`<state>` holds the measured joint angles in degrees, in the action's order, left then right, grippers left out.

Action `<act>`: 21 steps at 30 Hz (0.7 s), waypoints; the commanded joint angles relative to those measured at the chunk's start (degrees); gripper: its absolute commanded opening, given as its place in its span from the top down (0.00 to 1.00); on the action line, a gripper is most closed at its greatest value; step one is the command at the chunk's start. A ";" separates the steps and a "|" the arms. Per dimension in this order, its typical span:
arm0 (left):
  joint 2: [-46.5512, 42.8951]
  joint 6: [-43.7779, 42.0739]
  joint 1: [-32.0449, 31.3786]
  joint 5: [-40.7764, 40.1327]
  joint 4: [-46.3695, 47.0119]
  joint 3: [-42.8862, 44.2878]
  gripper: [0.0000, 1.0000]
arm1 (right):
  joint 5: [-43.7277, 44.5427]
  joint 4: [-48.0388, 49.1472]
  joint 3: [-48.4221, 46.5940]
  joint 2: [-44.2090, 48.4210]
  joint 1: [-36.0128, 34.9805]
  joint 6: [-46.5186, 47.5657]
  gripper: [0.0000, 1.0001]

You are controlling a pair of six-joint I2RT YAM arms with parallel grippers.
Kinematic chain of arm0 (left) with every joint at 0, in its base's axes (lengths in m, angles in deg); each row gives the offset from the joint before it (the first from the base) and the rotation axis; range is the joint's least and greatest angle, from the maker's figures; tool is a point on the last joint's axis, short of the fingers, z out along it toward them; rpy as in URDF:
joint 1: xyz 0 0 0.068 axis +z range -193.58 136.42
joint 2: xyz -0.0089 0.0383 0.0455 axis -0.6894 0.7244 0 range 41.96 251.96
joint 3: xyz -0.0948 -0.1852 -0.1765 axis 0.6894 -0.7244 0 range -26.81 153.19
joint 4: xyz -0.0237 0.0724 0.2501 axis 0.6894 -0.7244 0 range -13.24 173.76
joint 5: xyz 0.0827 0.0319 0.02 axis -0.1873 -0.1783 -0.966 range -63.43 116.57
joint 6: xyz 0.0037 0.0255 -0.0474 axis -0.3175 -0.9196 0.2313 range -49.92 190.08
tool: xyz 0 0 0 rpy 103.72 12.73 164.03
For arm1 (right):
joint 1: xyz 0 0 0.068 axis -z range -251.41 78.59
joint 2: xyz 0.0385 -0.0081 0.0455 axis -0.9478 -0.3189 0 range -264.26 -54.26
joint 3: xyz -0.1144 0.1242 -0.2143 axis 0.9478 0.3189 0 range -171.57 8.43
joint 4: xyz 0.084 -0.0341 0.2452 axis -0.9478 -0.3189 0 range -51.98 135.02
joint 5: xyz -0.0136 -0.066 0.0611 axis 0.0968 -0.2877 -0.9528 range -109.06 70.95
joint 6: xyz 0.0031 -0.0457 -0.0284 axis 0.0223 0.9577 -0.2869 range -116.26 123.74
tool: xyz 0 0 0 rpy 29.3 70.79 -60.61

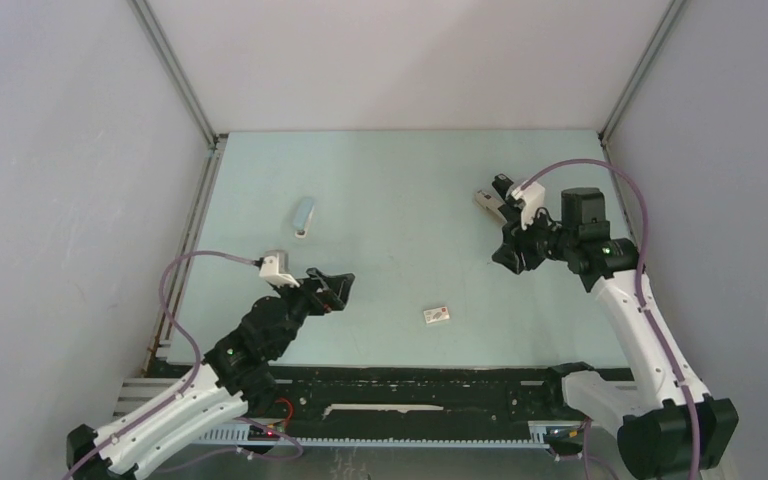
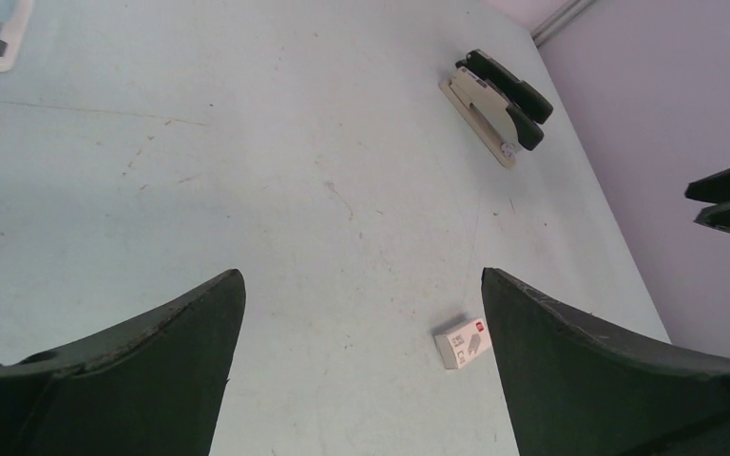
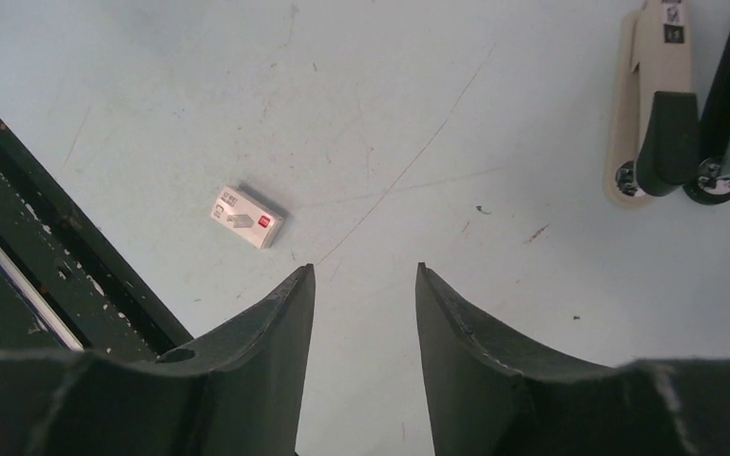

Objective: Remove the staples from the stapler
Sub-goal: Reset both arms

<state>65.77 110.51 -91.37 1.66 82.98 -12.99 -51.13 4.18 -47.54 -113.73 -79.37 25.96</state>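
Two arms over one pale table (image 1: 390,180), and both are empty-handed right now. Left gripper (image 2: 361,274) hangs over the near-left part with its fingers spread as wide as they go, nothing between them. Right gripper (image 3: 364,267) sits higher over the right side, fingers parted with a narrower gap, and only bare table shows through it.

Staplers next, and there are three. The beige stapler (image 3: 651,85) lies just ahead and to the side of the right gripper, cream base down beside a black one; whether its top is swung open I can't tell. The blue stapler (image 1: 304,217) rests alone at the far left, well apart from both hands. A small box (image 3: 245,217) sits mid-table between the arms.

Staples? I can't pick out a single one for sure: there are flecks on the table near the beige stapler, but they're too small to call. My read is that they're inside a stapler, likely the beige one. Expect a feather-light, thin, slick strip that snaps apart if pinched hard. Best bet: one hand pins the stiff base, the other nips the strip by its long sides.
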 commanded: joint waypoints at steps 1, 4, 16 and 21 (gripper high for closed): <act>-3.15 -3.98 2.65 2.67 -4.76 3.11 0.00 | -3.87 2.89 -0.33 3.98 1.56 -0.11 0.44; -3.94 -5.20 3.28 2.92 -6.57 4.89 0.00 | -4.82 3.65 -0.56 5.83 2.09 -0.15 0.34; -3.19 -10.73 5.29 2.81 -14.95 14.60 0.00 | -9.18 4.63 -5.10 8.43 4.24 -2.60 0.13; -3.05 -13.27 5.99 2.27 -18.13 18.90 0.00 | -8.45 7.04 -5.64 10.72 4.93 -4.65 0.00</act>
<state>62.36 101.28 -86.28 4.33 67.79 0.24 -58.78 7.81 -50.53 -105.53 -75.11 23.86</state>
